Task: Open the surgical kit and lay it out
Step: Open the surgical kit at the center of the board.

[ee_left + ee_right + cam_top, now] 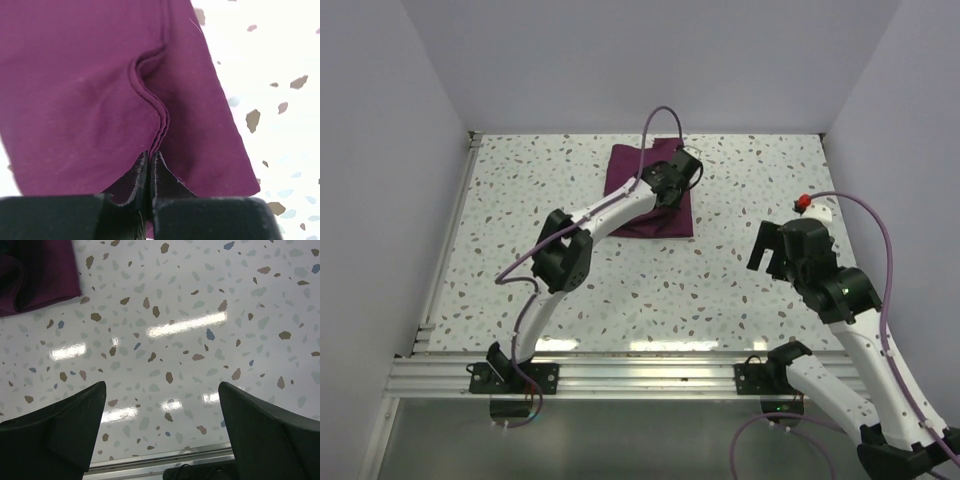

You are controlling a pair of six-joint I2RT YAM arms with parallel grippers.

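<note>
The speckled table (720,290) carries only one piece of the kit in view, the dark maroon cloth wrap (625,165). It lies folded flat in the upper middle of the overhead view, well away from the arm bases at the bottom edge. No tray or instruments show, so they are probably folded inside, and the wrap has to be opened first. The left arm reaches diagonally up the frame so that the left gripper (670,195) sits over the right half of the cloth. In the left wrist view its fingers (137,172) are clenched almost together at lower centre. A layered fold edge (155,110) curves down the middle of the frame straight into that pinch, so the gripper appears to be grasping the flap, likely so it can be peeled aside. The rest of the wrap (75,100) fills the upper left of that view, with bare table on the right. The right gripper (772,245) hangs at mid right of the overhead view, apart from the cloth and out of the way. Its fingers stand spread and grasp nothing (162,390), and only a corner of the wrap (40,270) shows at upper left of the right wrist view.
</note>
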